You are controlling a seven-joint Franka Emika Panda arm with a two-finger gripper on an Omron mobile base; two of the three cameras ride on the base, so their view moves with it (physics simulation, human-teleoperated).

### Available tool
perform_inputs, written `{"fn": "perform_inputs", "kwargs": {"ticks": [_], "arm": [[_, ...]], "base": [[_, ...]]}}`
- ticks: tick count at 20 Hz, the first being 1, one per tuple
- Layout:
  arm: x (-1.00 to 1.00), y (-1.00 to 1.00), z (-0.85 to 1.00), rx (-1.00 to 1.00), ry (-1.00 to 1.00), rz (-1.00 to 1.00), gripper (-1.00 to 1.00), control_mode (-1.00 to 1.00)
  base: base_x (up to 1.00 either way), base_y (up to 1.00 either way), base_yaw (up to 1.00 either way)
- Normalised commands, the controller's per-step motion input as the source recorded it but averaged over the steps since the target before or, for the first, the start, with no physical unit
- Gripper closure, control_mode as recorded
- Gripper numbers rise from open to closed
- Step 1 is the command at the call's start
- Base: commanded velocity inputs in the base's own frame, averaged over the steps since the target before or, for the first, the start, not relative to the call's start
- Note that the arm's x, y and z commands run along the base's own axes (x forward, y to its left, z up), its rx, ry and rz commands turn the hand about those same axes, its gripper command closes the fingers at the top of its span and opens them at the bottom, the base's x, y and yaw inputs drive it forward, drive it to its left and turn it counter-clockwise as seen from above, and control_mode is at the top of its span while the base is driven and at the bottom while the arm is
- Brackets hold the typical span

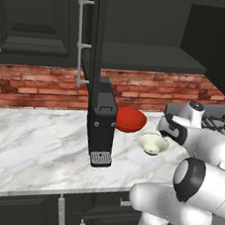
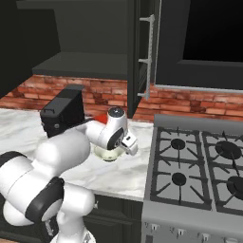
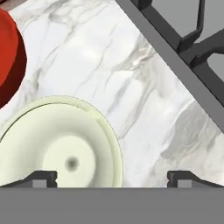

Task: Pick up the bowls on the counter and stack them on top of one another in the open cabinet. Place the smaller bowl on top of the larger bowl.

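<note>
The smaller bowl (image 3: 57,144), cream-white with a pale inside, sits on the white marble counter (image 3: 131,100). My gripper (image 3: 113,178) hangs open just above it. One fingertip (image 3: 41,177) is over the bowl's inside and the other (image 3: 183,177) is over bare counter, so the right rim lies between them. The larger bowl (image 3: 8,57), glossy red, rests just beyond it. From the left base camera the red bowl (image 1: 130,119) stands behind the cream bowl (image 1: 152,143), with my hand (image 1: 170,129) at the cream bowl's right edge. The open cabinet (image 1: 146,58) is above, its shelf bare.
A black coffee machine stands on the counter left of the bowls. The cabinet door (image 1: 95,42) with its silver bar handle (image 1: 80,43) hangs open above it. A gas stove (image 2: 199,161) borders the counter on the right, its edge (image 3: 175,48) close to the cream bowl.
</note>
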Motion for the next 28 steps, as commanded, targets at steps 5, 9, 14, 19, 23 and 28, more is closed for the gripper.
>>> {"fn": "perform_inputs", "kwargs": {"ticks": [5,9,14,19,23,28], "arm": [[0.27,-0.07,-0.46,0.02,0.03,0.00,-1.00,-1.00],[0.31,0.01,-0.42,0.00,0.04,0.00,-1.00,-1.00],[0.23,0.00,-0.36,0.00,0.02,-0.01,-1.00,-1.00],[0.15,0.01,-0.27,0.00,0.00,0.00,1.00,-1.00],[0.00,0.00,0.00,0.00,0.00,0.00,1.00,-1.00],[0.05,0.00,0.39,0.00,0.00,-0.06,1.00,-1.00]], "base": [[0.00,0.00,0.00],[0.00,0.00,0.00],[0.00,0.00,0.00],[0.00,0.00,0.00],[0.00,0.00,0.00],[0.00,0.00,0.00]]}}
